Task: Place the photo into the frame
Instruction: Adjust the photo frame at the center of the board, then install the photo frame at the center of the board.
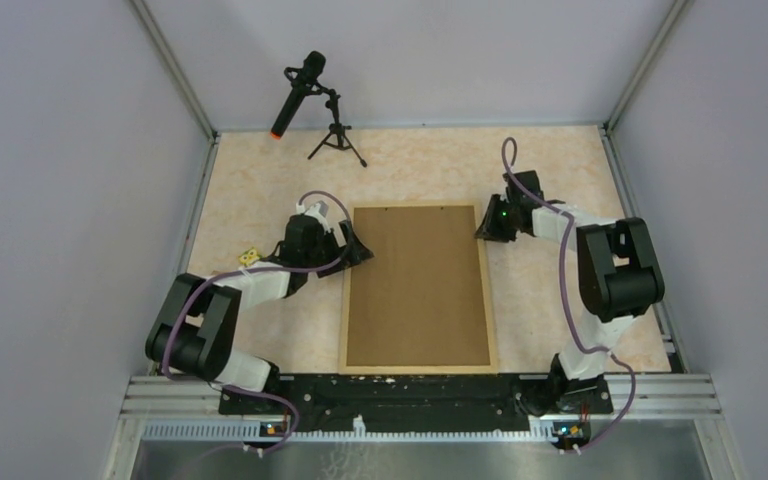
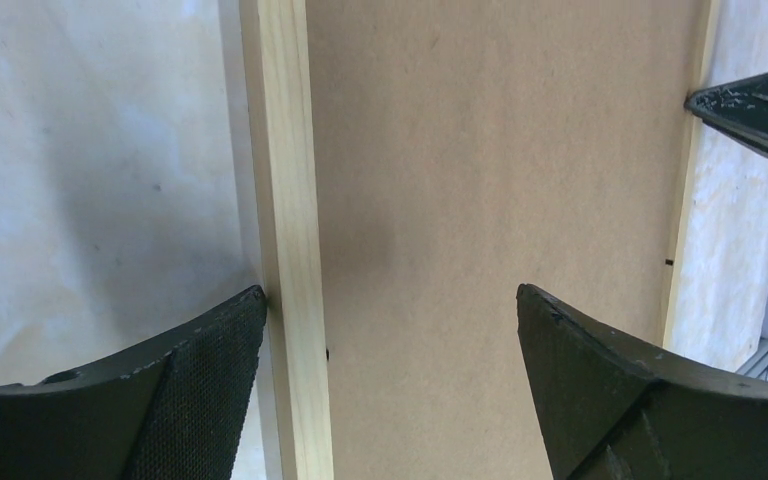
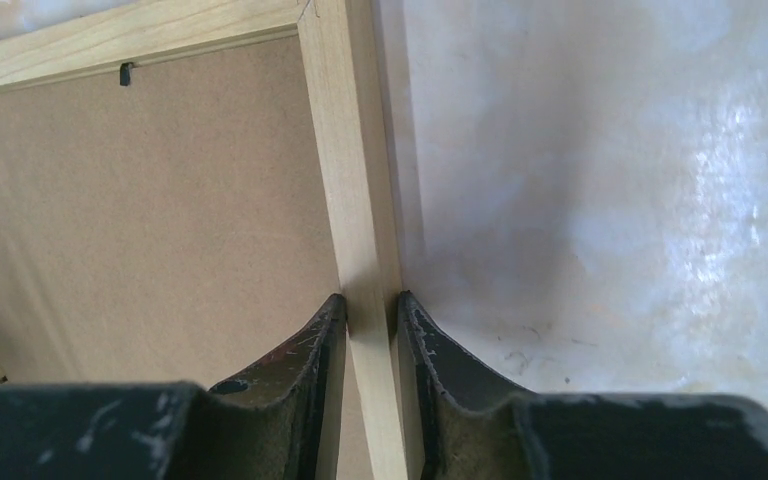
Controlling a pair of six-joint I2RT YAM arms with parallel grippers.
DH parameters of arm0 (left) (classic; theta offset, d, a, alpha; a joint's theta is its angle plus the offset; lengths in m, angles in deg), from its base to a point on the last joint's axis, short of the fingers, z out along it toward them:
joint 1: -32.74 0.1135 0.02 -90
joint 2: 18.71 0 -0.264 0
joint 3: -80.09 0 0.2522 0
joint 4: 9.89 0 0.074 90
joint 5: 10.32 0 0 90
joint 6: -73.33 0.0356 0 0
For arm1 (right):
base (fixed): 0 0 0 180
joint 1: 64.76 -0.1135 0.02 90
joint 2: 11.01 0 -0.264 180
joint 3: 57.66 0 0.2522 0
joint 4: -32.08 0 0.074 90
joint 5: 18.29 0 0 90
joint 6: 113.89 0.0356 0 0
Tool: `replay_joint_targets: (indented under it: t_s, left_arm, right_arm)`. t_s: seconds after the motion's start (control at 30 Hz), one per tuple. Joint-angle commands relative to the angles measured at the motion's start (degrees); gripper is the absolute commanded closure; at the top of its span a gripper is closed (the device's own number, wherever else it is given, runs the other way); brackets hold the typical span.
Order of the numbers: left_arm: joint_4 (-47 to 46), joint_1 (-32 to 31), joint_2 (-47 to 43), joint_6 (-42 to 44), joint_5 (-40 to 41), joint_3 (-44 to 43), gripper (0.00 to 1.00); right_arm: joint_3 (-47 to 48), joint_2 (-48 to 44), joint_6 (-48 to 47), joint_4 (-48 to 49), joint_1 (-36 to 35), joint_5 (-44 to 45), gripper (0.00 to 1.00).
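Here, right gripper (image 3: pixel 370 308) clamped on the frame (image 1: pixel 418 369), right rail, left gripper (image 2: pixel 390 305) spread wide over left rail

Soft, even light is filling the top view, and things there are looking sharp. White glare is shining off the tabletop (image 3: pixel 720 230) on the right in the right wrist view. A soft shadow is lying beside the frame (image 3: pixel 355 180).

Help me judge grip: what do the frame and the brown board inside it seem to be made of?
The frame: pale, bare-looking wood, matte, with fine lengthwise grain. The backing board: likely fibreboard, hardboard or MDF; flat, matte brown, faintly speckled, no grain.
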Motion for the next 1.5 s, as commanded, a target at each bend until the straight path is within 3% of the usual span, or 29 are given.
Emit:
replay_joint_targets:
  t_s: [0.0,0.27,0.4,0.77,1.47]
  left_arm:
    - [3.13,-0.45,5.38,-0.46,-3.77,-3.25,0.02]
    - [3.57,0.00,7.78,-0.28,-4.54,-4.28,0.02]
    - [2.83,0.00,7.21,-0.32,-4.60,-3.50,0.02]
    - [1.94,0.10,6.73,-0.26,-4.84,-2.92,0.02]
    - [1.78,0.17,6.70,-0.34,-4.98,-2.77,0.02]
  right_arm:
    - [-2.11,5.30,1.78,-1.24,-5.18,-4.03,0.76]
    - [-2.65,-2.27,2.02,1.03,-2.16,-10.90,0.62]
    - [1.23,-3.90,-0.84,-4.44,0.84,-9.73,0.57]
    - [4.25,-4.60,-5.19,-9.05,3.04,-5.66,0.69]
    - [8.45,0.39,-7.16,-11.81,3.86,-0.97,0.73]
